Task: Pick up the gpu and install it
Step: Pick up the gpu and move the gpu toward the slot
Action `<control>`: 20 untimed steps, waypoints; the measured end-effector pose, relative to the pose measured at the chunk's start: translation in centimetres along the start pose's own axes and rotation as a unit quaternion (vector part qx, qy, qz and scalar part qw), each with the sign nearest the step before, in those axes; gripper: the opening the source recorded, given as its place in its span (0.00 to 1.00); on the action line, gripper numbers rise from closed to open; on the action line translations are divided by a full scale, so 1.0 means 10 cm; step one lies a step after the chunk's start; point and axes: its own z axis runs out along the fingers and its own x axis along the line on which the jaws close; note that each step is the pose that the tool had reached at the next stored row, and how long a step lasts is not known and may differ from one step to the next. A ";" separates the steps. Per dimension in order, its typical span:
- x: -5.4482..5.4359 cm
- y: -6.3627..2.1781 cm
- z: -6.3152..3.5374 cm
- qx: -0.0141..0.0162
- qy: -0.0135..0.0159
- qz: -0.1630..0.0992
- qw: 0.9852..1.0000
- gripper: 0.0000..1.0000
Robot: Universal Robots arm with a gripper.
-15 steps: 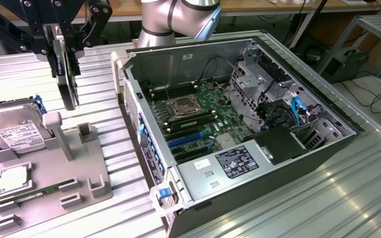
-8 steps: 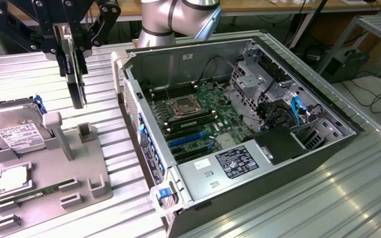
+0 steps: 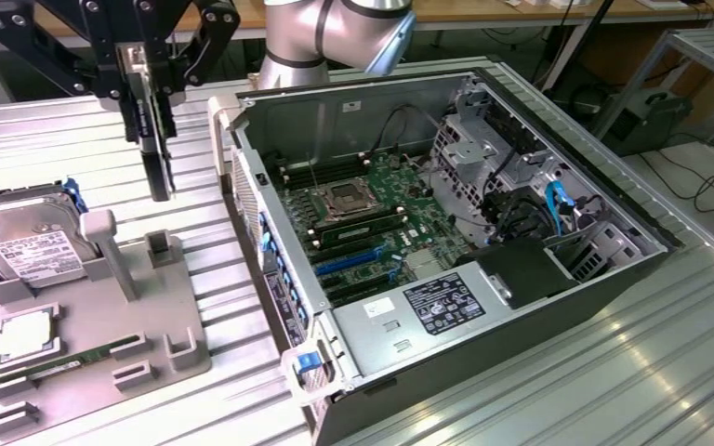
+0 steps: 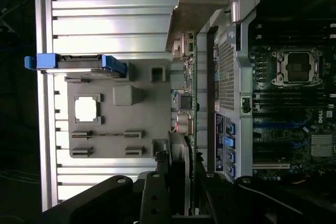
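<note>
Hanging edge-on with its long axis roughly level, the gpu [image 3: 159,158] was clamped between the gripper's fingers, raised just outside the case [image 3: 332,116], on the exterior view's left.

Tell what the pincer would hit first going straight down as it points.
Likely the ribbed table between the gray fixture and the computer case, with the held gpu touching before the pincer; depth is unclear.

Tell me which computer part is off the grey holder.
The gpu: it hangs edge-on in the end effector above the holder, while the hard drive, processor and memory stick sit in it.
</note>
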 end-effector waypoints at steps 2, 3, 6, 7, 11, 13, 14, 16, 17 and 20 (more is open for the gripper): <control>-0.02 0.000 0.000 0.000 0.000 0.000 1.000 0.27; -0.03 0.001 -0.001 0.000 0.000 0.000 1.000 0.27; -0.05 0.001 -0.001 0.000 0.000 0.000 1.000 0.27; -0.06 0.001 -0.001 0.000 0.000 0.000 1.000 0.27; -0.10 0.001 -0.001 0.000 0.000 0.000 1.000 0.27; -0.12 0.002 -0.001 0.000 0.000 0.000 1.000 0.27; -0.13 0.002 -0.002 0.000 0.000 0.000 1.000 0.27; -0.15 0.002 -0.002 0.000 0.000 0.000 1.000 0.27; -0.16 0.002 -0.002 0.000 0.000 0.000 1.000 0.27; -0.19 0.003 -0.003 0.000 0.000 0.000 1.000 0.27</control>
